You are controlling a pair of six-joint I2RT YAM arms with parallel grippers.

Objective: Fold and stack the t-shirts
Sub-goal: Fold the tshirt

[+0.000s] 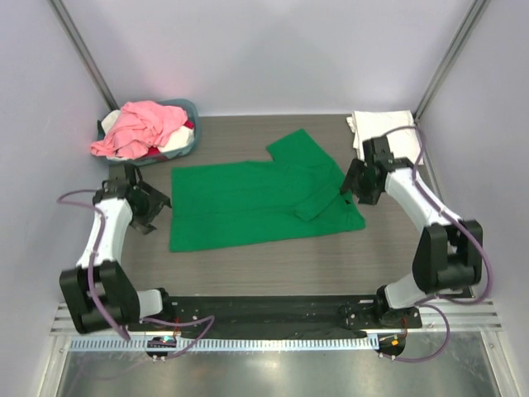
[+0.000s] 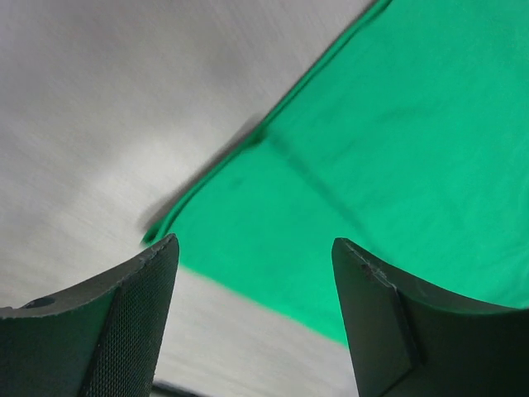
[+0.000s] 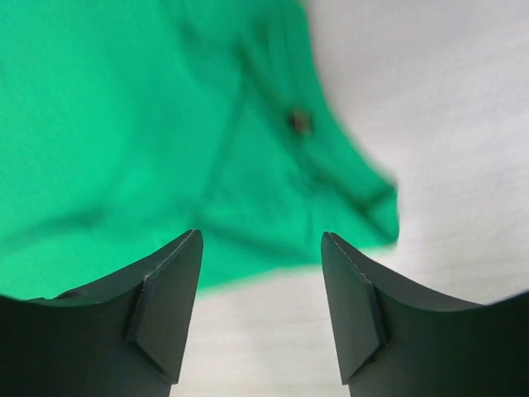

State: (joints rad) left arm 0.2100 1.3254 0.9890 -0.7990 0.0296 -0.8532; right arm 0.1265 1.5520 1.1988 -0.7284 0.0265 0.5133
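Observation:
A bright green t-shirt (image 1: 256,203) lies spread on the table's middle, one sleeve (image 1: 302,149) pointing to the back, the other folded over near its right edge. My left gripper (image 1: 155,207) is open and empty just left of the shirt's left edge; the left wrist view shows that edge (image 2: 364,165) ahead of the fingers. My right gripper (image 1: 349,184) is open and empty at the shirt's right edge, which the right wrist view shows blurred (image 3: 165,124). A folded white t-shirt (image 1: 380,126) lies at the back right. Pink (image 1: 140,128), white and red shirts fill the basket (image 1: 178,149).
The round blue-grey basket stands at the back left corner. White enclosure walls surround the table on three sides. The arm bases sit on a black rail (image 1: 264,310) at the near edge.

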